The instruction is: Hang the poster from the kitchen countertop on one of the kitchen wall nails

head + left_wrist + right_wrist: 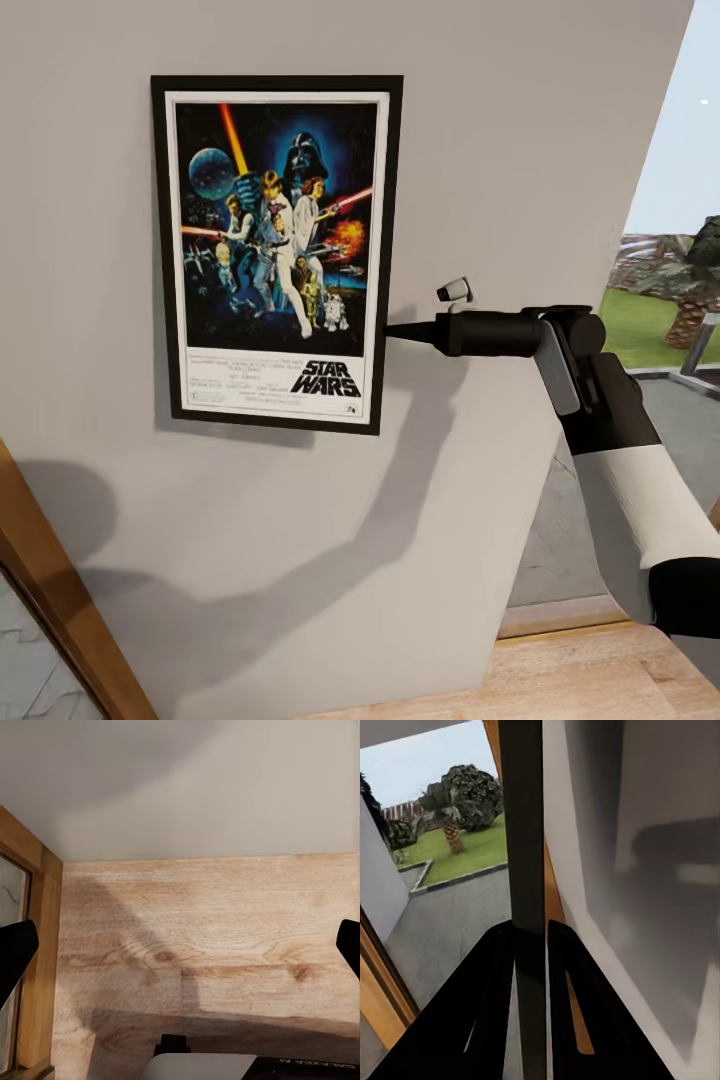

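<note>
On the pale grey wall (480, 120), the upright Star Wars poster in its thin black frame (277, 250) sits flat and roughly level, well above the light wooden floor (560, 680). That suggests the carrying is finished and the hanging is either done or in its last moment; the nail itself is hidden behind the frame, so whether the poster truly rests on it cannot be confirmed.

What remains, by this reading, is for the right gripper (400, 331) to let go and draw clear without dragging the frame sideways. Its black fingers (487, 1012) are pinched on the frame's right edge, seen in the right wrist view as a dark vertical strip between them. The right arm reaches across horizontally from the robot's right, forearm rising from below and wrist bent toward the wall.

The left gripper (180, 945) points down at the floor near a wooden door frame (34, 967), its fingertips spread wide with nothing between them.
</note>
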You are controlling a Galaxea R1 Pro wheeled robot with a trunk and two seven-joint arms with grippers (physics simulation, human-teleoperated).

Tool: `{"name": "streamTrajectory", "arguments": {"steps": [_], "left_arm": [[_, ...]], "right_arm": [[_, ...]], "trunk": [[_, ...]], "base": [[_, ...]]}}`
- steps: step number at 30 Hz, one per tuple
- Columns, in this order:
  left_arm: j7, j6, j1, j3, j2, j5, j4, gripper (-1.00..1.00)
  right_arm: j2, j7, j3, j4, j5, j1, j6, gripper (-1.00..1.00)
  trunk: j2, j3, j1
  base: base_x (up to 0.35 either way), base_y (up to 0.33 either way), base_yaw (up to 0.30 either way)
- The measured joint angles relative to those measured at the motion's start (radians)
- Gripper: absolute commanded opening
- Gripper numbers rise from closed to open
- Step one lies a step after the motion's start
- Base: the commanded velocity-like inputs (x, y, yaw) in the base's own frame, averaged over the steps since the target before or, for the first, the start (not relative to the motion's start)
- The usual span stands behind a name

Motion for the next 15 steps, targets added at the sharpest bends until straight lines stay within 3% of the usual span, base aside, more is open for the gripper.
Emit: {"name": "streamTrajectory", "arguments": {"steps": [15], "left_arm": [[0.000,0.000,0.000,0.000,0.000,0.000,0.000,1.00]], "right_arm": [[0.000,-0.002,0.000,-0.001,0.004,0.001,-0.007,-1.00]], "trunk": [[0.000,0.000,0.000]], "base": [[0.000,0.000,0.000]]}}
